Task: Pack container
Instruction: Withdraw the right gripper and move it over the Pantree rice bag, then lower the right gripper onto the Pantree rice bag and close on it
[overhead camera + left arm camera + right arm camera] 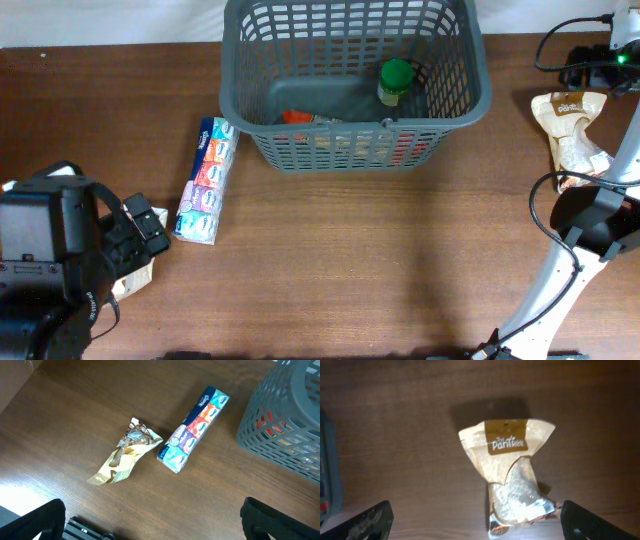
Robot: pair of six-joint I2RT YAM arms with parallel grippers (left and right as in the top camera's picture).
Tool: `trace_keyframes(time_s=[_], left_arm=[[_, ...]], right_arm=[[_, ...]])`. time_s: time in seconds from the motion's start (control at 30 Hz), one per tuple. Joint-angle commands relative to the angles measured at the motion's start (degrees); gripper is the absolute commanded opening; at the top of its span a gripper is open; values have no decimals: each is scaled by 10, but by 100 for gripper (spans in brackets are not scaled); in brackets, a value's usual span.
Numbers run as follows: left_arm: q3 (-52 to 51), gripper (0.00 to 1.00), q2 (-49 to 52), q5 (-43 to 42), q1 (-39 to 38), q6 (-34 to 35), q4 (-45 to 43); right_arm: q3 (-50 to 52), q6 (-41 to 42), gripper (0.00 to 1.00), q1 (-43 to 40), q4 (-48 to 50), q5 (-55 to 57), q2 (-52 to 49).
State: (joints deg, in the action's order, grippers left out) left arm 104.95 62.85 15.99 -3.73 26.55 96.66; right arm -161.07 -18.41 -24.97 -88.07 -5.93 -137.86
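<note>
Wooden table [350,250]: container [330,148] at far edge, tissue pack [205,182] beside.

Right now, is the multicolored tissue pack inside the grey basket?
No, the tissue pack lies flat on the table, outside the basket and beside it.

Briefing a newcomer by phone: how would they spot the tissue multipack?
Start at the large grey basket. On the table just left of it lies the tissue multipack, long and narrow. Unlike the crumpled gold pouch nearby, it is straight-edged with blue, pink and orange panels.
</note>
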Motion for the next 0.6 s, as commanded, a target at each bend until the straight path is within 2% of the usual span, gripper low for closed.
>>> trace_keyframes(time_s=[0.0, 0.13, 0.27, 0.57], left_arm=[[1, 100, 0, -2, 3, -7, 0], [1, 100, 0, -2, 3, -7, 0], [1, 99, 0, -2, 3, -7, 0], [1, 100, 0, -2, 3, -7, 0]], right_arm=[[-3, -48, 99, -18, 9, -9, 6], [-2, -97, 99, -33, 11, 5, 3], [-2, -99, 99, -55, 18, 29, -14], [-1, -97, 99, -84, 29, -19, -34]])
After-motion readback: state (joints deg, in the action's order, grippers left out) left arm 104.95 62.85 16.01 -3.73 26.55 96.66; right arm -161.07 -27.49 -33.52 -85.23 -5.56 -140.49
